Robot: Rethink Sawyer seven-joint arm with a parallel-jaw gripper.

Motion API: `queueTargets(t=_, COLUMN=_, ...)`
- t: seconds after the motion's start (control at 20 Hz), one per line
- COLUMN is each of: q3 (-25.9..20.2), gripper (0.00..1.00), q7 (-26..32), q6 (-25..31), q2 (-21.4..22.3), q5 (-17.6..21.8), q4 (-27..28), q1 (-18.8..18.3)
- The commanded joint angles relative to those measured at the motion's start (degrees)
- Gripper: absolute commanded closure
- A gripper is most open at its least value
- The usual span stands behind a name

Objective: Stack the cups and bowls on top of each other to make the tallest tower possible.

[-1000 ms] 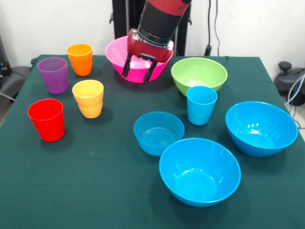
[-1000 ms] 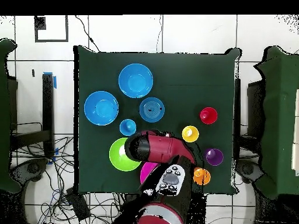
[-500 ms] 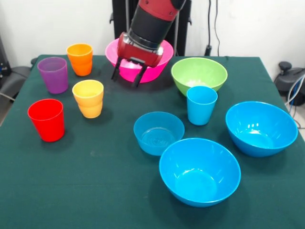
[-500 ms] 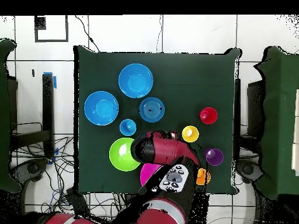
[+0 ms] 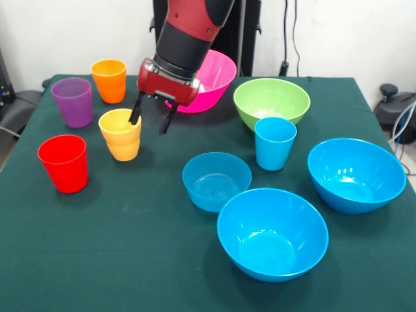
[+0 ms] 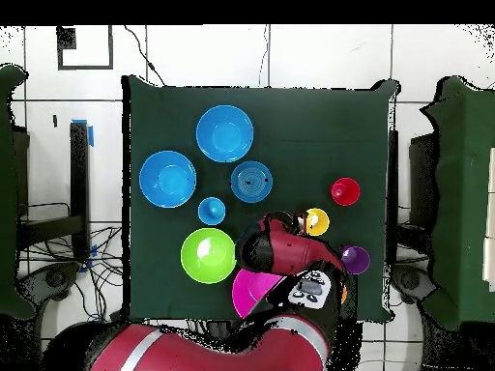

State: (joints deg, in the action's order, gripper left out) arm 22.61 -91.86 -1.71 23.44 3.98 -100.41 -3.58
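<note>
All cups and bowls stand apart on the green table; there is no tower. My gripper is open and empty, just right of the yellow-orange cup, one finger at its rim. The orange cup, purple cup and red cup stand at the left. The pink bowl is behind my arm, the green bowl to its right. The light blue cup, small blue bowl and two large blue bowls stand at the right. In the overhead view my arm hides the orange cup.
The robot's black pedestal stands behind the table's far edge. A grey chair base sits off the table's right side. Cables lie on the floor around the table in the overhead view.
My gripper has moved from in front of the pink bowl leftward and toward the camera, ending beside the yellow-orange cup. It stays open. No cup or bowl has moved.
</note>
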Motion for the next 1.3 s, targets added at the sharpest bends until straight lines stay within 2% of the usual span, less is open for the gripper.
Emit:
queueTargets(t=0.05, q3=-3.4, gripper=0.0, q7=-7.96, q6=-4.41, q2=-3.43, q5=2.22, q4=1.42, q1=-0.86)
queueTargets(t=0.4, q3=-3.55, gripper=0.0, q7=-7.07, q6=-5.48, q2=-4.21, q5=2.63, q4=1.76, q1=-2.16)
queueTargets(t=0.7, q3=-4.42, gripper=0.0, q7=-7.25, q6=-3.16, q2=-5.63, q5=2.06, q4=0.84, q1=-3.46)
queueTargets(t=1.0, q3=-3.94, gripper=0.0, q7=-7.81, q6=-3.61, q2=-6.34, q5=1.81, q4=0.02, q1=-3.69)
queueTargets(t=1.3, q3=-5.61, gripper=0.0, q7=-7.66, q6=-2.76, q2=-7.45, q5=1.94, q4=-0.04, q1=-5.23)
